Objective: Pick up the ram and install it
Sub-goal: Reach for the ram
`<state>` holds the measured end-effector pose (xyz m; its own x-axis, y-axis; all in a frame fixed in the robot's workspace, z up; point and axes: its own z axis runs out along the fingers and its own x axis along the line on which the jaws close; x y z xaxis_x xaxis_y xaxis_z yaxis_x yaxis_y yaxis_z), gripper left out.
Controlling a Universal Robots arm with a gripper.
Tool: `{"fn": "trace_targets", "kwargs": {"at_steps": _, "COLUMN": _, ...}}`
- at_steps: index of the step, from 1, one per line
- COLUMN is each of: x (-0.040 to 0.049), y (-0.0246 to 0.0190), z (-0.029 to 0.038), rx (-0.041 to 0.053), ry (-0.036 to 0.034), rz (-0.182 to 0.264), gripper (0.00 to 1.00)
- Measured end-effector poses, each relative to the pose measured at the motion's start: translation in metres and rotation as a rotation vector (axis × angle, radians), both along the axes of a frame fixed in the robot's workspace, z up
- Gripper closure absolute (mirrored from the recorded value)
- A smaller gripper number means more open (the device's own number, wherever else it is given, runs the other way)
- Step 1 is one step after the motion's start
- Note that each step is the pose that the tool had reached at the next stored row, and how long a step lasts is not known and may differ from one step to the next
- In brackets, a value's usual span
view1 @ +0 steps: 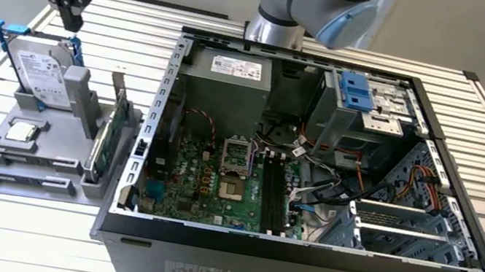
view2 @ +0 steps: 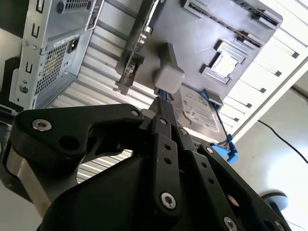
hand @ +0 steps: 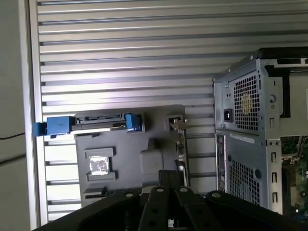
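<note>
The gripper is seen raised over the far end of the grey holder, above the hard drive. Its jaws are closed tip to tip, with nothing seen between them. The ram cannot be made out for sure. A thin dark strip is seen in a slot at the holder's 6 o'clock end in the exterior view, well apart from the jaws at 12 o'clock. The expansion card is stood at the holder's 3 o'clock edge. The open computer case is set on the counter just beyond it.
</note>
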<state>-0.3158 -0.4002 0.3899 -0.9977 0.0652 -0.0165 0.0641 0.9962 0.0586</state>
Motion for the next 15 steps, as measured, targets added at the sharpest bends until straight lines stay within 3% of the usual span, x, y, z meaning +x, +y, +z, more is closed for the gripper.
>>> {"fn": "trace_targets", "kwargs": {"at_steps": 15, "x": -0.0343, "y": -0.0005, "z": 0.0000, "rx": 0.0000, "ry": 0.0077, "rz": 0.000, "gripper": 1.00}}
